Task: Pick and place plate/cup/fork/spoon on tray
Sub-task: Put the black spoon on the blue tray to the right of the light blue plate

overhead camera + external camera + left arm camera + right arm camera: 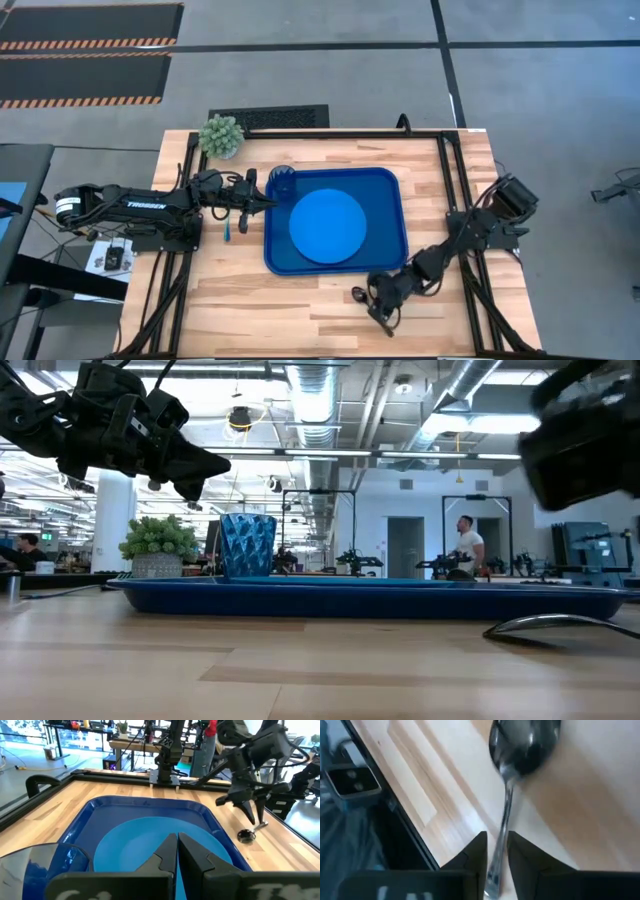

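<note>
Blue tray [275, 255] already holds plate [327, 226] and cup [282, 181], 2 of 4 items, w/ fork [227, 231] on table by clenched, empty left gripper [268, 200] as right gripper [385, 318] straddles spoon [520, 755] handle, not visibly clamped.

tray [395, 215]: plate [327, 227] fills its middle, cup [281, 181] stands in its far-left corner | left of tray: left gripper [268, 202] and fork [227, 229] crowd the gap | near-right of tray: right gripper [383, 315] sits over the spoon [520, 750] | near-left of tray: bare table [240, 300] gives open passage
</note>
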